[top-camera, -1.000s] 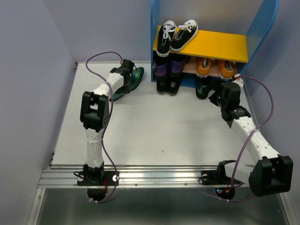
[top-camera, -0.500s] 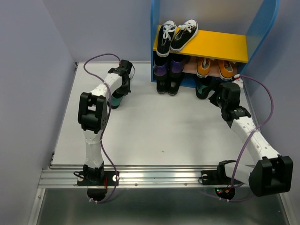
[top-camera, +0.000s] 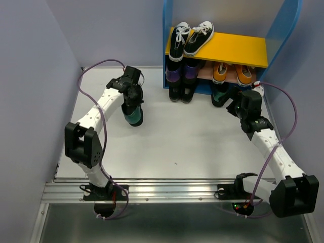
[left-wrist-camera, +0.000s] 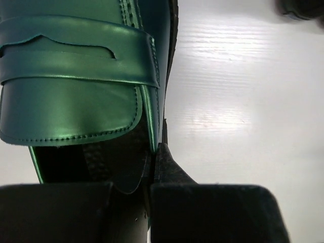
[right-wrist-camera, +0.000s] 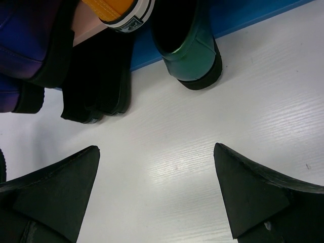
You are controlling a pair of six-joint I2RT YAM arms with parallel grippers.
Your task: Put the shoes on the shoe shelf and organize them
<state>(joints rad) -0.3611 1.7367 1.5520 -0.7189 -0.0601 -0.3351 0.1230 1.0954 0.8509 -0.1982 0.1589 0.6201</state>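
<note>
The dark green loafer [left-wrist-camera: 76, 76] filling the left of the left wrist view looks like polished leather — smooth, with a metallic sheen and fine stitched edges. The white table top [left-wrist-camera: 243, 101] to its right is semi-matt, faintly streaked. Along the overhead view's lower edge the ribbed metal rail [top-camera: 167, 190] is brushed silver — the yellow shelf board [top-camera: 238, 48] at upper right is smooth, matt.

The left gripper [top-camera: 133, 103] has shut on the green loafer [top-camera: 134, 116] and lifted it out toward the table [top-camera: 177, 147] middle.
</note>
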